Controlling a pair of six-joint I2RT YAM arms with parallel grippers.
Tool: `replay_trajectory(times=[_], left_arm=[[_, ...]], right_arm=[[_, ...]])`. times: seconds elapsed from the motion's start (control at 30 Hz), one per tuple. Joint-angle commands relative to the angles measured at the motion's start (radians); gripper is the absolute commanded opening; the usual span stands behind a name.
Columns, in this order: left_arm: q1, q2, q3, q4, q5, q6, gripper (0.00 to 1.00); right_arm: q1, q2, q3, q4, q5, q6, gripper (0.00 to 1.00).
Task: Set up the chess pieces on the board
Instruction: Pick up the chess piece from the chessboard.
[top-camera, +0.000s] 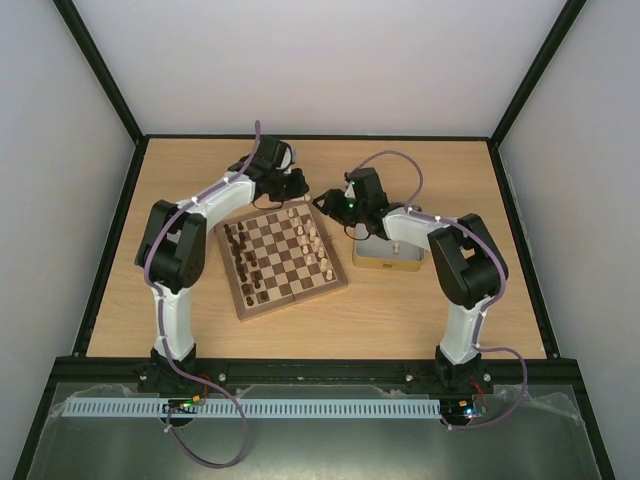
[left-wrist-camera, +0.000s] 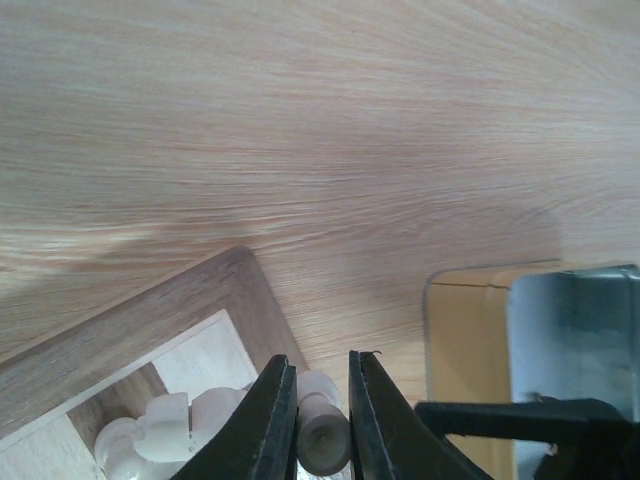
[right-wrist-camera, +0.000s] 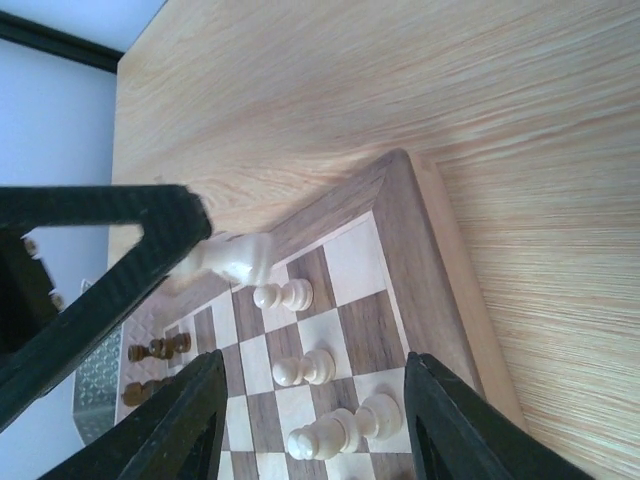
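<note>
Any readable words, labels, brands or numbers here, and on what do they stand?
None readable.
The tin right of the board carries a small dark mark on its near wall, too small to read.
The chess pieces show no lettering.

Board (top-camera: 282, 258) — brown-and-cream checks; cream pieces (right-wrist-camera: 300, 367), dark brown pieces (right-wrist-camera: 160, 349)

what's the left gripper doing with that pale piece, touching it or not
Touching. The left wrist view shows the left gripper shut on the pale piece, both fingers pressed against its sides, no gap.
</note>
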Motion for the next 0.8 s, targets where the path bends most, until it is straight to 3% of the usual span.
replay_trajectory(times=[0.0, 0.1, 0.37, 0.77], left_arm=[[0.001, -0.071, -0.017, -0.003, 0.057, 0.030, 0.08], [0.001, -0.091, -0.032, -0.010, 0.066, 0.033, 0.08], [-0.041, -0.155, -0.035, -0.014, 0.090, 0.029, 0.09], [-0.200, -0.255, -0.042, 0.108, 0.116, -0.191, 0.09]], right_arm=[[0.005, -0.075, -0.011, -0.006, 0.078, 0.039, 0.48], [0.005, -0.106, -0.034, 0.020, 0.058, 0.065, 0.48], [0.005, -0.274, -0.230, 0.196, 0.060, -0.071, 0.48], [0.005, -0.604, -0.629, 0.495, 0.208, -0.251, 0.51]])
